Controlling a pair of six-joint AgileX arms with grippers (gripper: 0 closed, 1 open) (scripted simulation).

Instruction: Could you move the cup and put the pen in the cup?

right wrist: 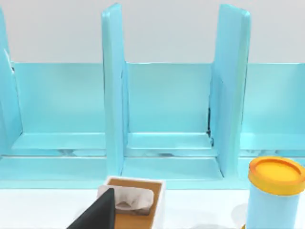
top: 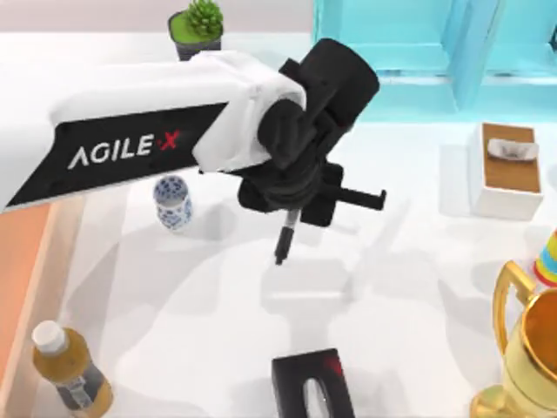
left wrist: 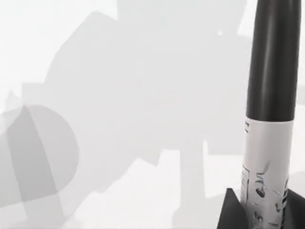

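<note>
The cup (top: 172, 202), white with blue dots, stands upright on the table left of centre. My left gripper (top: 291, 212) hangs over the middle of the table, to the right of the cup and apart from it, shut on the pen (top: 284, 242). The black pen points down out of the gripper toward the table. In the left wrist view the pen (left wrist: 269, 119) shows its black barrel and pale label band above the bare white table. My right gripper (right wrist: 97, 215) is parked facing the blue shelf.
A potted plant (top: 196, 26) stands at the back, a blue shelf (top: 418, 43) at the back right. A white tissue box (top: 505, 170) and a gold trophy (top: 522, 348) are on the right. A bottle (top: 70, 370) stands front left, a black box (top: 309, 383) front centre. A blue can (right wrist: 275, 195) stands near the shelf.
</note>
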